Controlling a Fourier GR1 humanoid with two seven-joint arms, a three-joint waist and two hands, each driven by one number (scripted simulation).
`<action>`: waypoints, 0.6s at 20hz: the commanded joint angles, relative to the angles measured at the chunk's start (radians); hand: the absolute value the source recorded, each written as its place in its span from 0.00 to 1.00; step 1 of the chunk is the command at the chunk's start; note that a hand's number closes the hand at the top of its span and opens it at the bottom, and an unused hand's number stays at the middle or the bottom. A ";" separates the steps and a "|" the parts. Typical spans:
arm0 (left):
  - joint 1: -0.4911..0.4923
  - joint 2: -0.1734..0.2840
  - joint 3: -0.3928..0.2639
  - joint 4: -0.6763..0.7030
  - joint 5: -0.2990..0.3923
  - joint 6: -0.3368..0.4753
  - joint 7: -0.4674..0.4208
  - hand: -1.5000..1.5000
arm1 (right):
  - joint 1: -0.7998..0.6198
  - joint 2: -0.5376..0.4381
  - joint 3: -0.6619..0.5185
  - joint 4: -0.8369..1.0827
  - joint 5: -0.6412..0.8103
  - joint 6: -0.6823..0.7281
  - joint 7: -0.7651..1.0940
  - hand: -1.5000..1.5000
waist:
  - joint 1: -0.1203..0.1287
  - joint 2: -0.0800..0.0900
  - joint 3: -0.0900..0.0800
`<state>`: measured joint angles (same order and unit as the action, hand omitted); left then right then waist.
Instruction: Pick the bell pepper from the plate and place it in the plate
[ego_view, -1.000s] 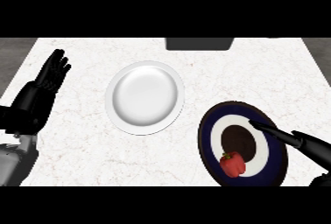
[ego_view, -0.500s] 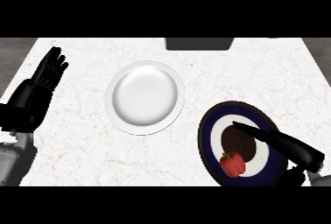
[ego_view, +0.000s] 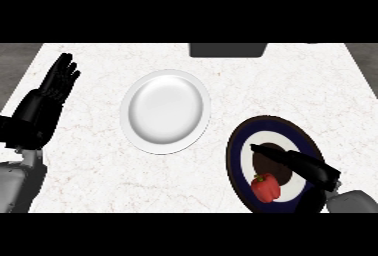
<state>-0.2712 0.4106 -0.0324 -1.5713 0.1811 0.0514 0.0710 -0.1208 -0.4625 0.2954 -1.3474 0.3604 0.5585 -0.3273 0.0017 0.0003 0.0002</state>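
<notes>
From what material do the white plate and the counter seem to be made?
The white plate looks like glazed ceramic: it is smooth, with soft shading in its bowl, though plastic is possible. The counter looks like polished marble or a similar stone: it is white with faint brownish veins.

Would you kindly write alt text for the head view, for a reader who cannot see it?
The robot's right hand reaches over a dark blue plate holding a red bell pepper, its fingers extended just above the pepper. An empty white plate sits to the left on the marble counter, and the left hand rests open at the left edge.
</notes>
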 joint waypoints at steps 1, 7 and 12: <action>0.058 -0.016 0.014 -0.121 -0.027 -0.001 0.058 0.50 | -0.023 0.045 0.002 0.098 0.071 -0.002 -0.037 0.00 | 0.004 -0.001 0.000; -0.033 -0.077 0.012 -0.023 -0.063 -0.015 0.063 0.50 | -0.061 0.116 0.003 0.118 0.136 -0.012 0.027 0.00 | 0.001 0.000 0.000; -0.014 -0.018 0.058 -0.079 -0.019 -0.067 0.099 0.50 | 0.012 0.194 -0.040 0.088 0.126 -0.202 -0.073 1.00 | 0.001 0.000 0.001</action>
<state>-0.2707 0.3825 0.0180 -1.6370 0.1495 0.0059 0.1410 -0.0938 -0.3383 0.2953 -1.3047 0.4905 0.4600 -0.3525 -0.0005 -0.0034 -0.0033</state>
